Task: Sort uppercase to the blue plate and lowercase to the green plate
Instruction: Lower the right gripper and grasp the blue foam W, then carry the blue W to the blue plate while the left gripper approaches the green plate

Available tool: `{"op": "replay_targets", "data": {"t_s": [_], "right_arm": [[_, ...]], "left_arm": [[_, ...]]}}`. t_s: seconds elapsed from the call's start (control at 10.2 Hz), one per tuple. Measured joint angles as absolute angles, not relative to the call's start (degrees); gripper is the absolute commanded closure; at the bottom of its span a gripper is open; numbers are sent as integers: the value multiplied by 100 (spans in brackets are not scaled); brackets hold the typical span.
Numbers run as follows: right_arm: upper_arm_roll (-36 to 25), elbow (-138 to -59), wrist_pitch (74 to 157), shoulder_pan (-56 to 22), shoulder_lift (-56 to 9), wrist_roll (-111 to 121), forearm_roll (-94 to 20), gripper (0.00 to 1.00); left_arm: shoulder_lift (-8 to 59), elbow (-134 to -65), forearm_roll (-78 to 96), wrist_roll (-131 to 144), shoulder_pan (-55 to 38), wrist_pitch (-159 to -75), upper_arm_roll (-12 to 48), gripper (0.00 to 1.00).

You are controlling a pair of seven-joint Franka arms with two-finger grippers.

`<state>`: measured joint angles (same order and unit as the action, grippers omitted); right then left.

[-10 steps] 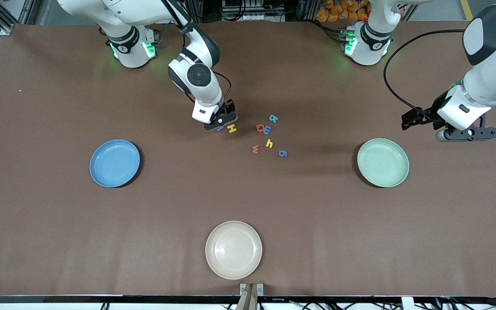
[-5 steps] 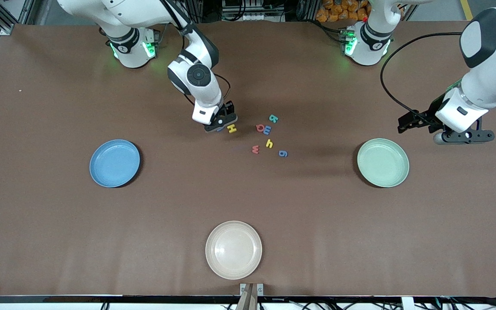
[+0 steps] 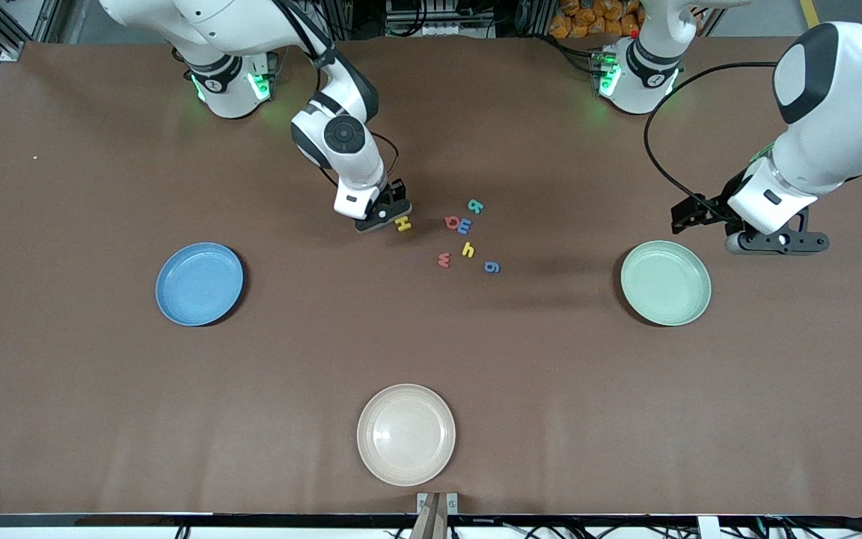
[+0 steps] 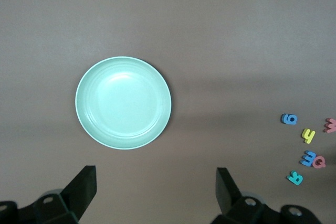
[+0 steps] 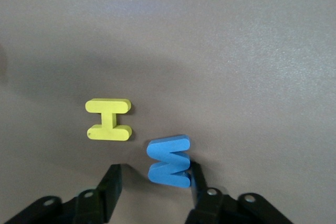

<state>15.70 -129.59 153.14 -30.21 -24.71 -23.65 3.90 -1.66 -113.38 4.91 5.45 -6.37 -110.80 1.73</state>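
The left gripper (image 3: 775,241) has drifted in above the green plate (image 3: 665,283), fingers spread and empty. The right gripper (image 5: 152,184) is down, open, blue M (image 5: 169,160) touching one finger (image 5: 198,182), yellow H (image 5: 109,119) just clear. Next: clench, then an unobstructed run to the blue plate (image 3: 199,284).

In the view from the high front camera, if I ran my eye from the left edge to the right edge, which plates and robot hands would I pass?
Blue plate → right tool → cream plate → green plate → left tool.
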Motion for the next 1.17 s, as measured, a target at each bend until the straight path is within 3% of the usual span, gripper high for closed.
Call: {"op": "replay_targets", "data": {"t_s": [0.2,0.39,0.78,1.17], "right_arm": [[1554,-12960,15314,-3021,-2472,-2364,498,62],[1529,-12960,15309,-3020,-2469,-2364,717,100],[1420,-12868,15038,-2835,-2358,-2346,809,100],[1386,-12382,13309,-1276,-1393,-1229,811,100]], "left_arm": [[-145,-11338,491,545,-659,-11166,174,0],[-134,-11338,491,545,-675,-11230,176,0],[-133,-11335,491,545,-691,-11272,180,0],[-118,-11336,582,756,-752,-11302,494,0]]}}
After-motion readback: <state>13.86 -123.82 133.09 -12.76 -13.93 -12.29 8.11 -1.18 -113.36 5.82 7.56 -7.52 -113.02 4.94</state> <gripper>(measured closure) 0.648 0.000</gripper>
